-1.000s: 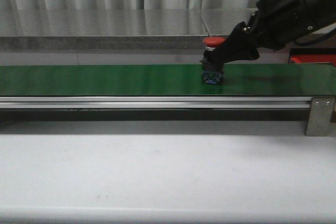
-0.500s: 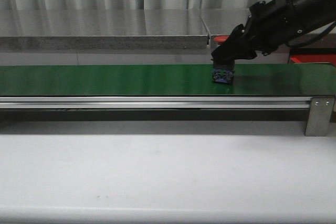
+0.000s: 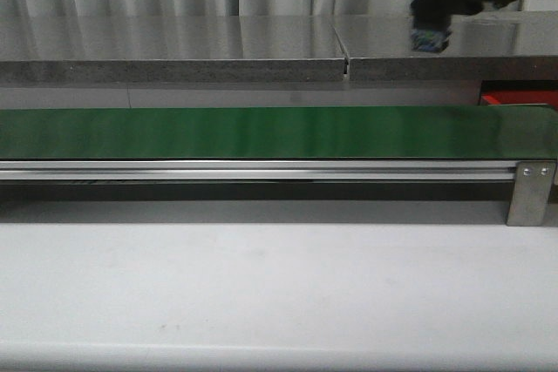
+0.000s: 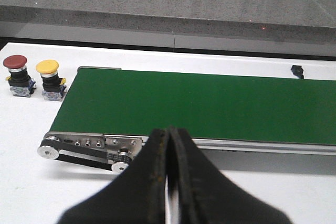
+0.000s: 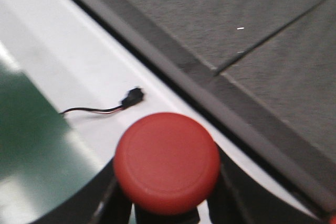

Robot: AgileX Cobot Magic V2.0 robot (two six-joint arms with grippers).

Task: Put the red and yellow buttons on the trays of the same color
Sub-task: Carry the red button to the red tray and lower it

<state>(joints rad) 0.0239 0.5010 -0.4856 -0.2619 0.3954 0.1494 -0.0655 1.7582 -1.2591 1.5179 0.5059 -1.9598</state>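
The red button was clamped in the right gripper, high above the green belt near the top right of the front view. In that view only a sliver of its red cap and its blue-grey base showed beneath the dark gripper body. In the right wrist view the round red cap filled the lower middle of the frame, with the dark gripper fingers pressed against the body below it on both sides. Beneath it lay the white counter, a corner of the belt, and a small black connector with thin wires lying on the counter.

A bright red tray showed only in part, at the far right behind the belt's end; its full outline could not be made out.

The left gripper was closed with nothing between its fingers, the two dark tips meeting in a narrow seam. It hung over the counter on the near side of the belt. Past the belt's end roller, on the counter, stood a second red button and a yellow button, upright, just beside each other and apart from the belt.
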